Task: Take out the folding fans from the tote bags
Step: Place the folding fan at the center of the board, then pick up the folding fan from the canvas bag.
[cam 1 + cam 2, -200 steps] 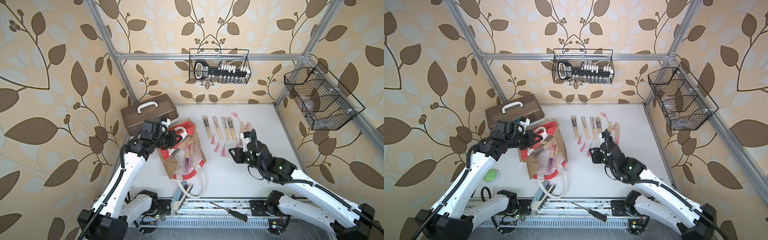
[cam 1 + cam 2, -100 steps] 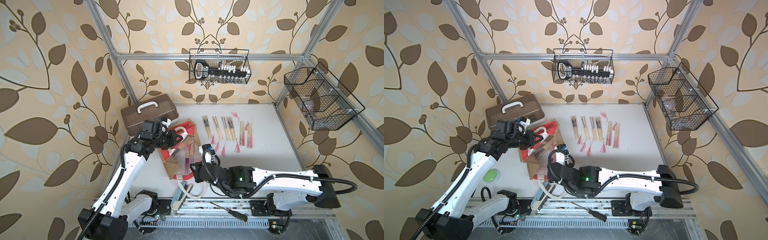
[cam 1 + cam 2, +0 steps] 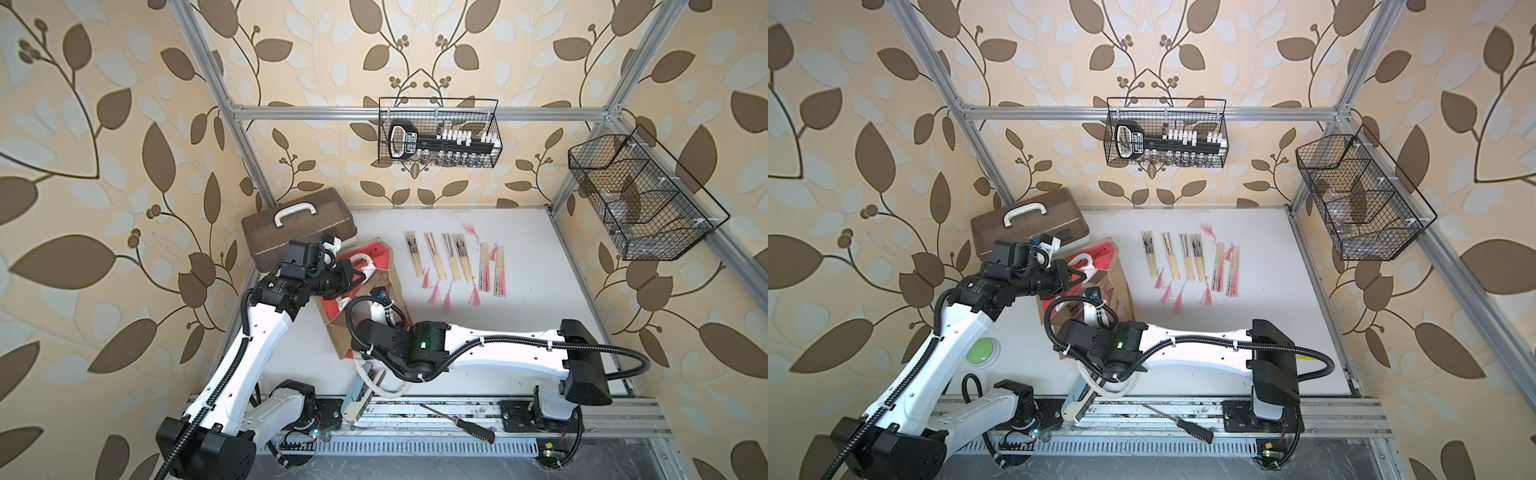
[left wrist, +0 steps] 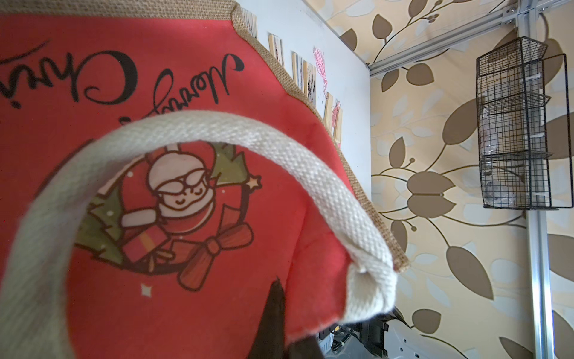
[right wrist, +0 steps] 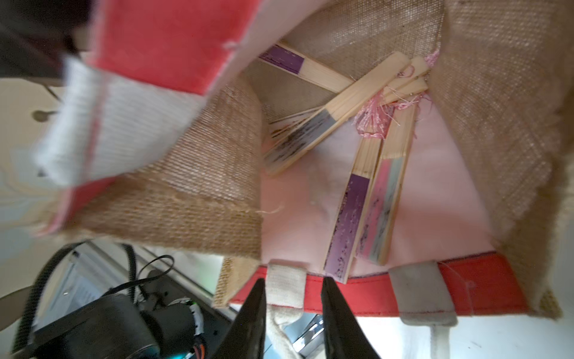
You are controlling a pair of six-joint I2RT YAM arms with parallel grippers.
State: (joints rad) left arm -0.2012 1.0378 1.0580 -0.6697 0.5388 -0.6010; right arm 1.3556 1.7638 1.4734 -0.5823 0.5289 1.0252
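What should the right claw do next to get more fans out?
Probably ease the right gripper deeper into the tote bag, toward the nearest purple fan: its jaws stand apart and empty at the bag's mouth, fans lie inside, and the left gripper holds the bag open.

Jute tote bag (image 3: 384, 259) lying, mouth open; closed fans (image 3: 455, 259) rowed alongside, tassels pink; other fans (image 5: 348, 217) jumbled inside.
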